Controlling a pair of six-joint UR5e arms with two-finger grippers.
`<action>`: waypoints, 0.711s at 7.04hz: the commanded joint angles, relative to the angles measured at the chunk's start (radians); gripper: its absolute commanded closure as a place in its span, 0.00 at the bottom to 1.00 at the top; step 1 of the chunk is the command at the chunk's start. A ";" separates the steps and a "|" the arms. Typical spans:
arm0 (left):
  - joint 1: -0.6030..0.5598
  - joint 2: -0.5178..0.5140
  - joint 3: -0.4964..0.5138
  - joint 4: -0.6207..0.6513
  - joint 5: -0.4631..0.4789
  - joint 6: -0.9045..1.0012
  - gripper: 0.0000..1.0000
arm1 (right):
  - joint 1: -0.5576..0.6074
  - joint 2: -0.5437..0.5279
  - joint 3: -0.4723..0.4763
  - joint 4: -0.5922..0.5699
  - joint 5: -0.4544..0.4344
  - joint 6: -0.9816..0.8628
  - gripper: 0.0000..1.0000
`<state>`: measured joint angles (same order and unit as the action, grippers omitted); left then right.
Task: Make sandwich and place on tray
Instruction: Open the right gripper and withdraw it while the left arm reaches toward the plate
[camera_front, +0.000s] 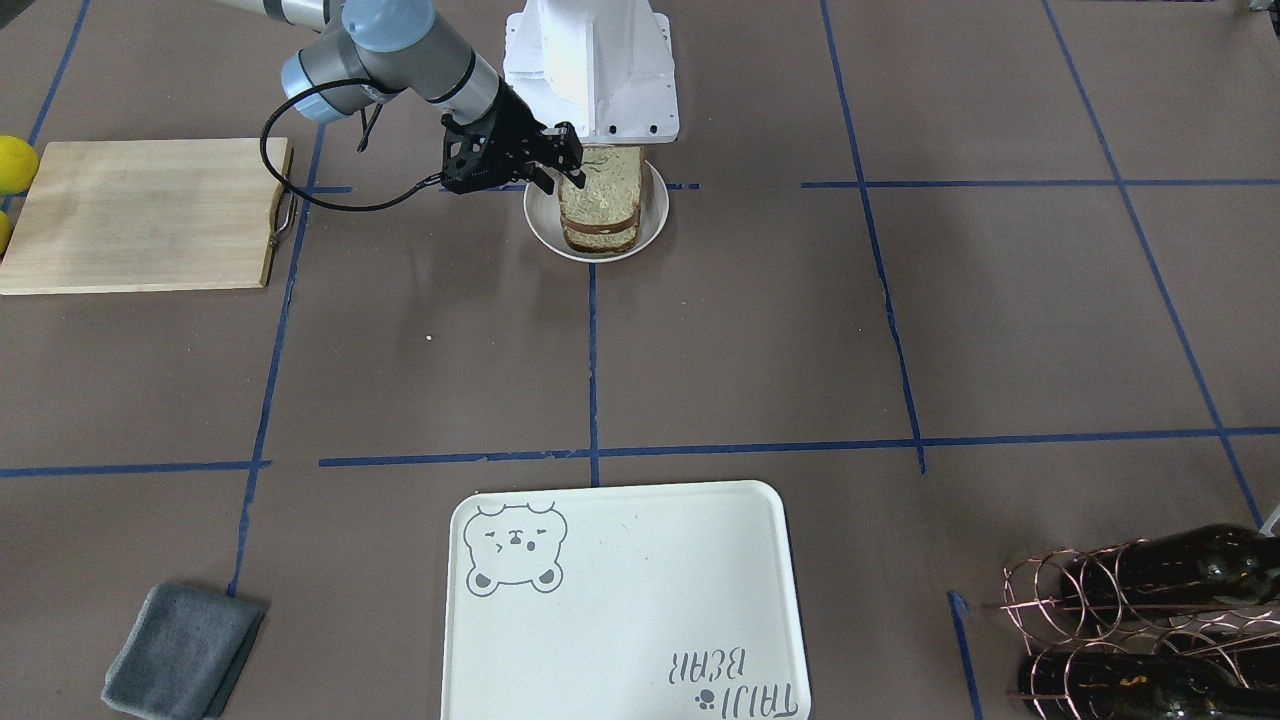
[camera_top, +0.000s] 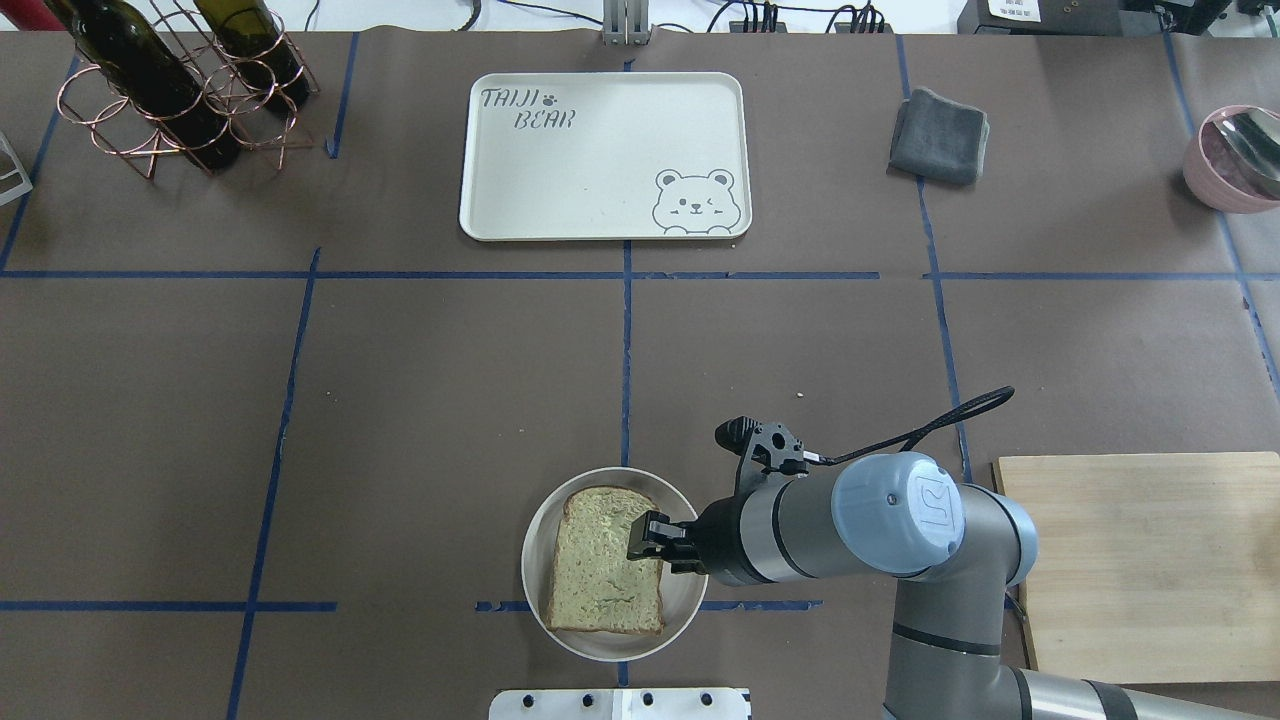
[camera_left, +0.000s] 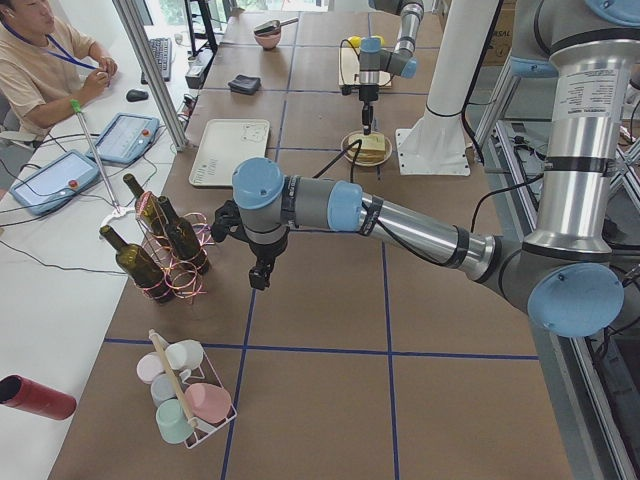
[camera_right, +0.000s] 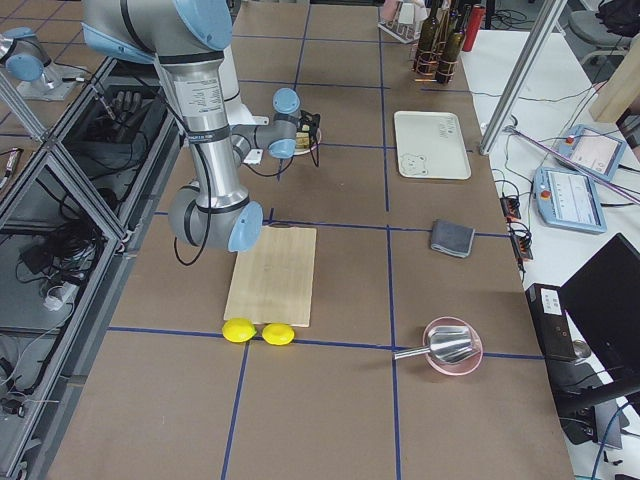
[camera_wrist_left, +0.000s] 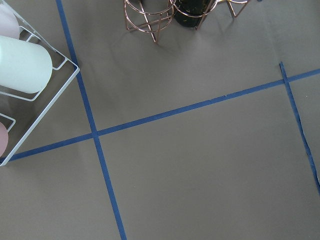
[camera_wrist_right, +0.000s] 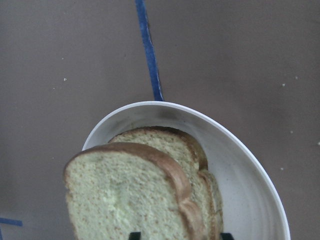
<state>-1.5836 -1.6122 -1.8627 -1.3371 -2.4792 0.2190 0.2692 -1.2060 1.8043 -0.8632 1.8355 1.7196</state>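
Observation:
A small round white plate (camera_front: 655, 205) near the robot's base holds stacked tan bread slices (camera_top: 600, 560) with dark crust. The top slice (camera_front: 600, 180) is tilted up off the lower slice (camera_wrist_right: 192, 147). My right gripper (camera_top: 647, 540) is at that slice's edge and is opening, its fingertips only just showing in the right wrist view. No egg shows. The cream tray (camera_front: 620, 600) with the bear drawing lies bare at the far side. My left gripper (camera_left: 262, 278) hangs over bare table beside the wine rack; it is empty, but I cannot tell whether it is open or closed.
A wooden cutting board (camera_front: 140, 215) with lemons (camera_front: 12, 165) beside it lies on my right. A grey cloth (camera_front: 185, 650), a copper rack of bottles (camera_front: 1150, 620), a pink bowl (camera_top: 1235, 160) and a cup rack (camera_left: 185, 400) stand around the edges. A person (camera_left: 40, 60) sits nearby.

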 joint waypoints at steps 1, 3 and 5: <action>0.017 -0.002 0.000 -0.002 -0.021 -0.044 0.00 | 0.022 -0.013 0.041 -0.002 0.004 0.000 0.00; 0.095 -0.002 -0.001 -0.040 -0.083 -0.117 0.00 | 0.086 -0.166 0.148 -0.002 0.007 0.000 0.00; 0.248 -0.005 -0.029 -0.164 -0.098 -0.333 0.00 | 0.254 -0.343 0.220 0.001 0.107 -0.009 0.00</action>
<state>-1.4293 -1.6153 -1.8760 -1.4209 -2.5694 0.0190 0.4224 -1.4510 1.9864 -0.8637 1.8782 1.7168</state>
